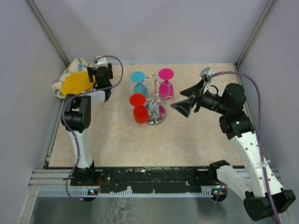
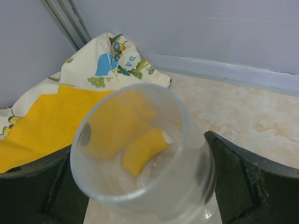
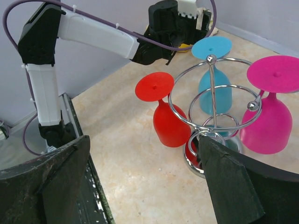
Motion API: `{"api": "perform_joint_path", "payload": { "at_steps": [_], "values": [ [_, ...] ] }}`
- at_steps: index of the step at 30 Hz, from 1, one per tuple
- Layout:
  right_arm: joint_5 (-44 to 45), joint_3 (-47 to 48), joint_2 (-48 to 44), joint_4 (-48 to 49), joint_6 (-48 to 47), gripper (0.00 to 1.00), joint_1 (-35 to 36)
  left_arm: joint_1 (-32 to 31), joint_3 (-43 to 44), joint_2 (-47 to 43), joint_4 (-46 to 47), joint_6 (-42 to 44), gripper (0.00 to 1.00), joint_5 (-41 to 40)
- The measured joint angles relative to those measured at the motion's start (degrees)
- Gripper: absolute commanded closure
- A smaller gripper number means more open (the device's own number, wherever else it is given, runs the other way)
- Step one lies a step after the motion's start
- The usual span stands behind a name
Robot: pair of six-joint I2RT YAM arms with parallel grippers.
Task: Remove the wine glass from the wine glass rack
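The chrome wine glass rack (image 1: pixel 155 101) stands mid-table. A red wine glass (image 1: pixel 139 110), a blue one (image 1: pixel 138 80) and a pink one (image 1: pixel 166 82) hang on it upside down, feet up. My right gripper (image 1: pixel 186 103) is open and empty, just right of the rack. In the right wrist view the rack (image 3: pixel 212 100), the red glass (image 3: pixel 170 126), the blue glass (image 3: pixel 216 88) and the pink glass (image 3: pixel 266 126) lie ahead of the right gripper (image 3: pixel 145 186). My left gripper (image 2: pixel 140 186) is at the far left, open around a clear wine glass (image 2: pixel 140 154), its fingers (image 2: pixel 243 182) against the bowl.
A crumpled yellow and white printed cloth (image 1: pixel 72 80) lies in the far left corner, also in the left wrist view (image 2: pixel 56 116). Grey walls enclose the table on three sides. A black rail (image 1: pixel 149 175) runs along the near edge.
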Motion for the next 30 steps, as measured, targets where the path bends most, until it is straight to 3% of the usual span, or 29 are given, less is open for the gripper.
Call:
{"api": "perform_joint_path", "payload": {
  "at_steps": [30],
  "values": [
    [0.0,0.0,0.0,0.5,-0.2,0.02,0.0,-1.3,1.3,-0.6,-3.2,-5.2,0.00,2.9]
  ]
}}
